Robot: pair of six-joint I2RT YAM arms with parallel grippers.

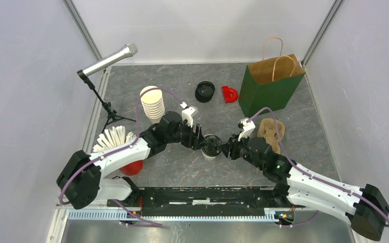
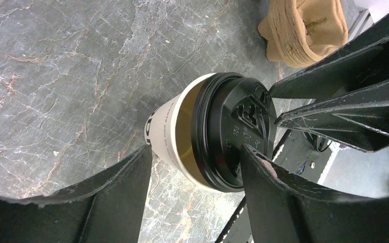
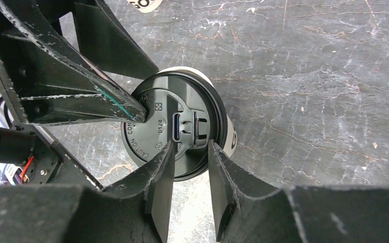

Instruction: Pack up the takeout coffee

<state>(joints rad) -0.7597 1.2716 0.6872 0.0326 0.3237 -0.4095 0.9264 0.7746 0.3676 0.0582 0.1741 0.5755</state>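
About to grip, it seems: left gripper (image 2: pixel 197 152), closing on lidded paper cup (image 2: pixel 164 131) at wall and rim; right gripper (image 3: pixel 191 147) opposite, narrowly parted, empty, tips over black lid (image 3: pixel 152 134); cup upright on tabletop (image 2: pixel 55 76) between them, judged light, crushable, slick, best held mid-wall, gently.

Partly hidden in the top view: the lidded cup (image 1: pixel 211 146), crowded from both sides by the left gripper (image 2: pixel 196 151) and the right gripper (image 3: pixel 190 146). Cannot tell clamping from mere touching for either. Unreadable in both wrist views: the cup's dark print (image 2: pixel 151 124), seen edge-on and cut short by the lid (image 3: pixel 177 129). Right of the cup, a brown crumpled thing (image 1: pixel 272 130), partly under the right arm (image 1: pixel 263 152). Left of the cup, a red cup (image 1: pixel 131 168), largely under the left arm (image 1: pixel 126 151). Beyond the cup, a black round thing (image 1: pixel 204 91) and a small red thing (image 1: pixel 229 94), too small to identify. Above the cup in the right wrist view, a cream scrap with dark print (image 3: pixel 145 4), clipped by the top edge.
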